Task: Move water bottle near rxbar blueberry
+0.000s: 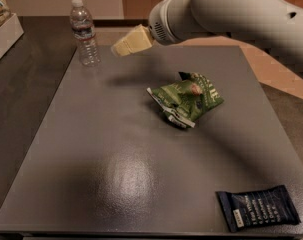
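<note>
The water bottle (84,31) stands upright at the far left corner of the grey worktop (106,159), cap up, so its long axis runs vertical. The gripper (127,42) hangs above the far edge of the worktop, just to the right of the bottle as the camera sees it, not touching it, with a plain gap between the two. Its pale tip points leftward and a little down, towards the bottle's body. From this angle it reads as a single wedge, and I cannot tell whether the jaws are spread or pressed together; nothing is held in them. The rxbar blueberry (258,207) lies flat at the near right corner, well apart from the bottle, almost the full diagonal of the worktop away. The crumpled green chip bag (186,99) sits roughly between them, on the line a carry would take. Judging by this, the reach is the step in hand: the coming move turns on closing that sideways gap to the left and taking the bottle across its width.
</note>
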You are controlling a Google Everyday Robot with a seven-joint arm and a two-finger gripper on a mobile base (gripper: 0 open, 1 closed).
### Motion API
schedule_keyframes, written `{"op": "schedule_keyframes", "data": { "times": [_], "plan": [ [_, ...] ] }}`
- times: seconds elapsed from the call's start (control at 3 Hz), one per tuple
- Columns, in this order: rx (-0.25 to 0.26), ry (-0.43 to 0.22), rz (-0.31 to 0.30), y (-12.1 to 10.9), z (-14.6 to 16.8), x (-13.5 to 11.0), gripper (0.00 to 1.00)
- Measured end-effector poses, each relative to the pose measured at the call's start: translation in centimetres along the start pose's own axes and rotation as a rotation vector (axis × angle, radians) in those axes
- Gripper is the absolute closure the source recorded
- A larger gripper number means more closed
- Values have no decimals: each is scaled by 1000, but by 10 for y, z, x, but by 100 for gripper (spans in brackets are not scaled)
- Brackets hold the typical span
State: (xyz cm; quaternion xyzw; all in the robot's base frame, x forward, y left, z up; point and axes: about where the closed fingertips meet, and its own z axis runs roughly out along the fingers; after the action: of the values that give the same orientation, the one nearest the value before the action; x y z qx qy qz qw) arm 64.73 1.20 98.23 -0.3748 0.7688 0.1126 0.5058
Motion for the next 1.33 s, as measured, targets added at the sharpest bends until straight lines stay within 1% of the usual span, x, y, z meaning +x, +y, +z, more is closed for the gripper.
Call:
{"op": "schedule_keyframes", "data": {
  "times": [0.33, 0.67, 1.0, 1.33],
  "plan": [
    [37, -12, 14, -1, 8, -1, 0],
    [86, -48, 39, 0, 34, -3, 0],
    [97, -102, 77, 1, 65, -14, 0],
    [74, -143, 116, 8, 99, -26, 0]
  ]
}}
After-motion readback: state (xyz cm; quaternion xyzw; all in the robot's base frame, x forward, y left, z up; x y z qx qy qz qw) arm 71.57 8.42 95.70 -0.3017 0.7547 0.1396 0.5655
